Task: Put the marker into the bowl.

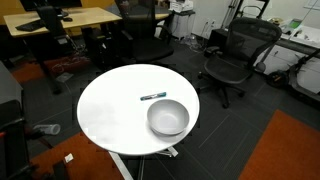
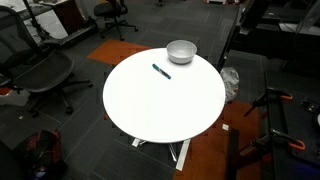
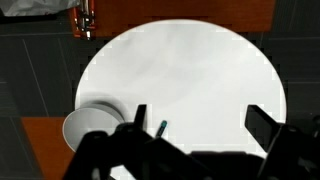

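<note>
Table (image 1: 110, 120) mostly bare w/ lots of free room; in an exterior view, bowl (image 1: 167, 118) sits near its lower-right rim. Marker (image 1: 152, 97), thin, dark w/ teal end, lies flat just above-left of bowl, not touching. Gripper (image 3: 200, 125) at bottom of wrist view, jaws wide, empty.

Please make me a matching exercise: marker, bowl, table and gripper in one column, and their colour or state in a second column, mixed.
1 marker
2 bowl
3 table
4 gripper

A open, holding nothing
B white, round
C silvery-grey, empty
D lying on the table beside the bowl

Pairs: 1-D, 2-C, 3-B, 4-A
</note>
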Robot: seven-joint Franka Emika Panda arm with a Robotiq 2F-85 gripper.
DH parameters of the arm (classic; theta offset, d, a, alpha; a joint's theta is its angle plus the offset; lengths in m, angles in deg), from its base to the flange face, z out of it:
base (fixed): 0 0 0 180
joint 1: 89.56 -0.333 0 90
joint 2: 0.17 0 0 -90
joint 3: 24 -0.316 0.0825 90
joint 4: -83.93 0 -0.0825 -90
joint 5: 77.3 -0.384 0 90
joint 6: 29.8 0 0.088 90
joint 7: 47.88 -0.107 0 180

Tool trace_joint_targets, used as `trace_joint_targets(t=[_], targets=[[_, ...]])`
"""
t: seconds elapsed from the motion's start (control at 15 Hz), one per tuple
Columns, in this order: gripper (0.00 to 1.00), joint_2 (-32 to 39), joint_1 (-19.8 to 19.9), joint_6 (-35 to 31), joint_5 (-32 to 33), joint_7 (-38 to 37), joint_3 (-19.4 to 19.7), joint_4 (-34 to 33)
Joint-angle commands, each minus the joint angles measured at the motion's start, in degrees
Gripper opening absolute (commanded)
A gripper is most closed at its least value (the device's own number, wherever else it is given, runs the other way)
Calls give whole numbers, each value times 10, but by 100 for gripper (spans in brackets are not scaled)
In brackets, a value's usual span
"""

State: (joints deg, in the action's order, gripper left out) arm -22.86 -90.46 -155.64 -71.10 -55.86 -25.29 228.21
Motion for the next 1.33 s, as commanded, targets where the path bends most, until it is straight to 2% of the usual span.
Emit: trace_joint_targets(t=[0.0, 0.27, 0.6, 1.27], targets=[[100, 106, 15, -72, 2, -72, -21, -51], [100, 209, 18, -117, 23, -141, -22, -103], [100, 329, 3, -142, 46, -198, 8, -185], [100, 483, -16, -177, -3, -197, 53, -299]])
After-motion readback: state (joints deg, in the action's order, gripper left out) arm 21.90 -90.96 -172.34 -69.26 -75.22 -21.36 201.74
